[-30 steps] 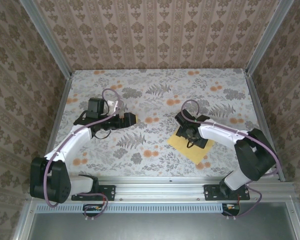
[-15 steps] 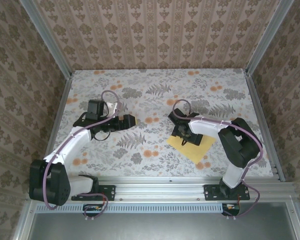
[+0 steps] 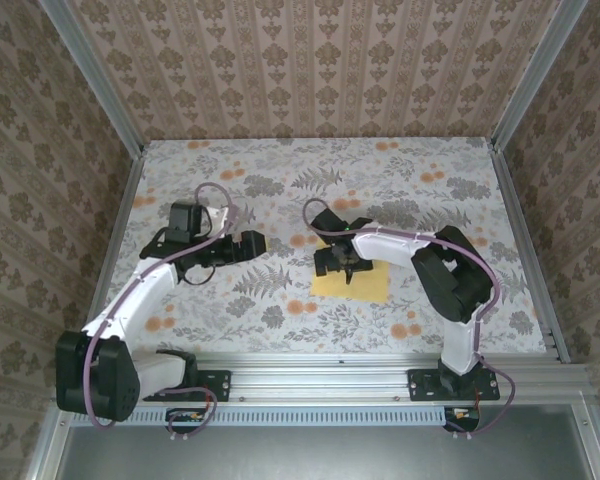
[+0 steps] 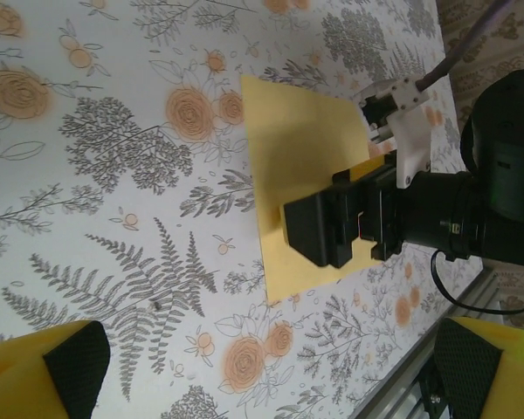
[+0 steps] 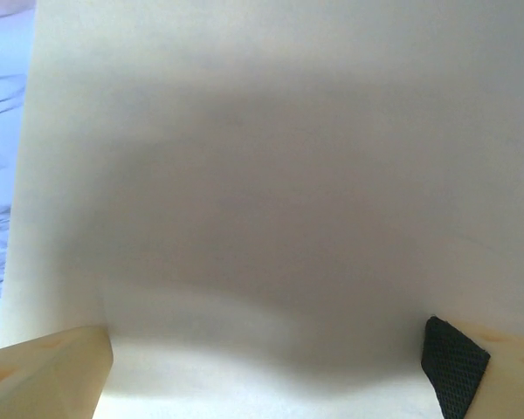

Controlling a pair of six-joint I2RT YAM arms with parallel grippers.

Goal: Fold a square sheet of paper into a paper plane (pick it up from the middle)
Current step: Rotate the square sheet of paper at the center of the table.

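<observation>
The table (image 3: 320, 368) is covered from side to side by a cloth (image 3: 400, 190) printed with grey ferns and small orange flowers. On the cloth lies a plain yellow-orange sheet (image 3: 368, 288), flat, a little right of the middle and nearer the front edge than the back wall. Its edges run roughly square to the table's.

Top view: even, diffuse light, faint shadows around the square sheet of paper (image 3: 368, 288). Left wrist: sharp at the sheet and below it. Right wrist: sheet washed out (nearly white), grey shadow across it, soft focus.
</observation>
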